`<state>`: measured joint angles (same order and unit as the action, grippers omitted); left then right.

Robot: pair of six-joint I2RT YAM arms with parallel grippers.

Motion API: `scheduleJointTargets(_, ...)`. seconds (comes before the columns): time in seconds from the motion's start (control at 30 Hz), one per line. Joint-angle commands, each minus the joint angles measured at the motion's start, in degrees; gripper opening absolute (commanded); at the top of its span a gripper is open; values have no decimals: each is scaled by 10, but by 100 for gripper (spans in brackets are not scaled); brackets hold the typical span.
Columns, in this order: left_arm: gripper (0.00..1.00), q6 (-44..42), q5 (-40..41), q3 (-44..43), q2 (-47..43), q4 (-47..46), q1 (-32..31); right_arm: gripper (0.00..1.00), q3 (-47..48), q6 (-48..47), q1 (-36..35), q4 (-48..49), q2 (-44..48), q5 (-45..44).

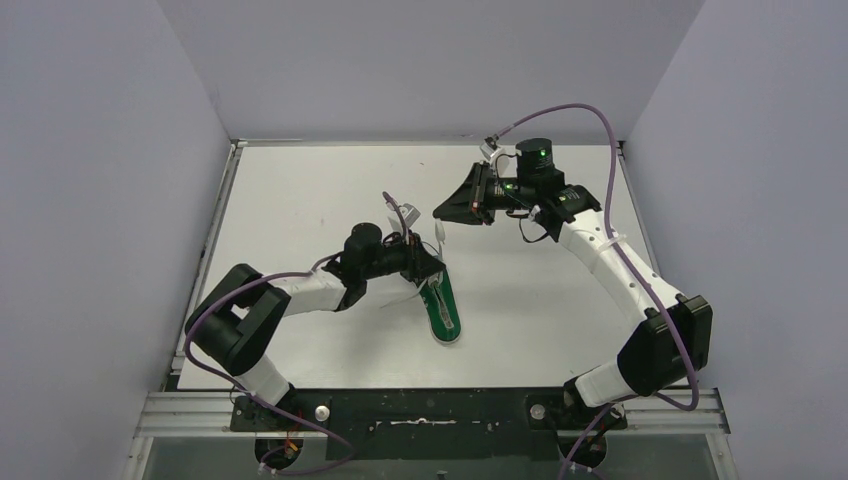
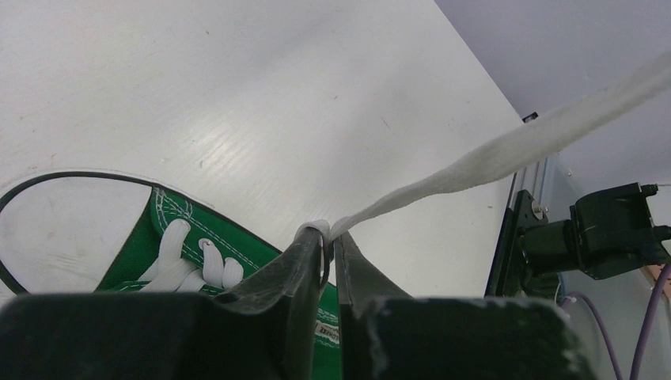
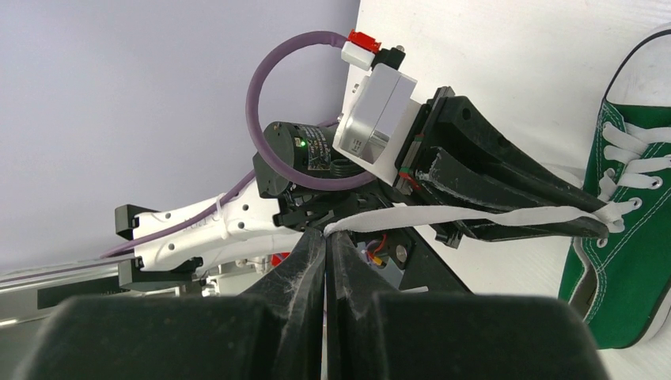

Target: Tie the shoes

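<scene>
**Top view.** The shoe point(image 1: 443, 315) lies on the white bench point(image 1: 320, 190), a little left of centre and nearer the arm bases than the far wall. Its heel points toward the bases. The left hand point(image 1: 436, 268) reaches in from the left and sits at the shoe's far end, over the laced part. The right hand point(image 1: 437, 212) hangs further back, its tip pointing left, apart from the shoe. Whether either hand is closed is too small to tell here.

**Left wrist.** The left hand point(image 2: 328, 237) has its fingers almost together, clamped on the lace point(image 2: 490, 158) right at the tips. A small fold of white shows above them. From there the lace runs taut up and to the right, out of the picture. The green shoe point(image 2: 237, 241) lies just beneath and left of the fingers, with white crossings and eyelets in view, resting on the bench point(image 2: 237, 95).

**Right wrist.** The right hand point(image 3: 326, 236) has its fingers pressed together on the end of the lace point(image 3: 475, 214). The lace stretches straight to the right, toward the shoe point(image 3: 625, 277) at the picture's edge. The left hand point(image 3: 601, 226) meets the lace beside the eyelets, its two black fingers converging there. A purple cable point(image 3: 261, 95) loops above its wrist.
</scene>
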<state>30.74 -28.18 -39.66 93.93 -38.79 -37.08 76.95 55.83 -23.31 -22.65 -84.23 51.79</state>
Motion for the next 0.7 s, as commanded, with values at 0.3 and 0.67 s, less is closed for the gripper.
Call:
scheduleJointTargets(0.3, 0, 38, 17, 3, -14, -28, 3, 0, 51, -8, 42, 74, -93, -25)
scheduleJointTargets(0.67, 0, 80, 50, 57, -13, -98, 7, 0, 195, -80, -60, 49, -323, -100)
